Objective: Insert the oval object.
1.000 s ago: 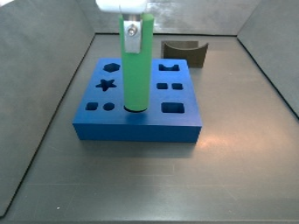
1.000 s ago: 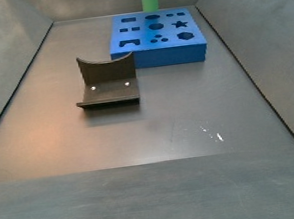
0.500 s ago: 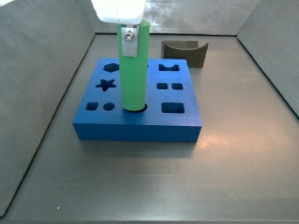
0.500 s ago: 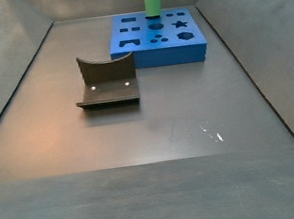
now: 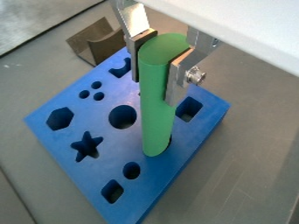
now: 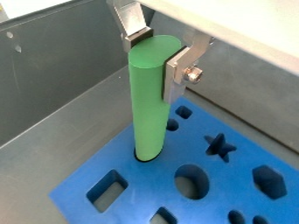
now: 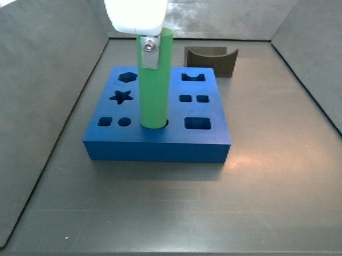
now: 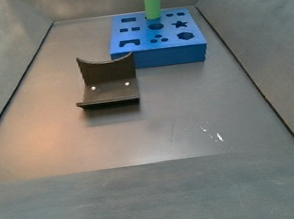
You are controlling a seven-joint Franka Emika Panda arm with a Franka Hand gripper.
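The oval object (image 7: 155, 90) is a tall bright green rod standing upright, its lower end in a hole of the blue block (image 7: 158, 138). It also shows in the wrist views (image 5: 160, 96) (image 6: 147, 101) and in a side view (image 8: 153, 2). My gripper (image 5: 162, 54) is shut on the rod's upper end, a silver finger (image 6: 180, 72) pressed on each side. The gripper (image 7: 150, 42) sits above the blue block (image 8: 158, 38). The block's top has several shaped holes, among them a star, a hexagon and squares.
A dark grey curved block (image 7: 211, 60) lies behind the blue block; it also shows in a side view (image 8: 106, 81), out on the floor. Grey walls (image 8: 9, 58) close in the floor on the sides and back.
The gripper has moved down a little with the rod. The rod stays upright and has come down to its hole in the blue block.
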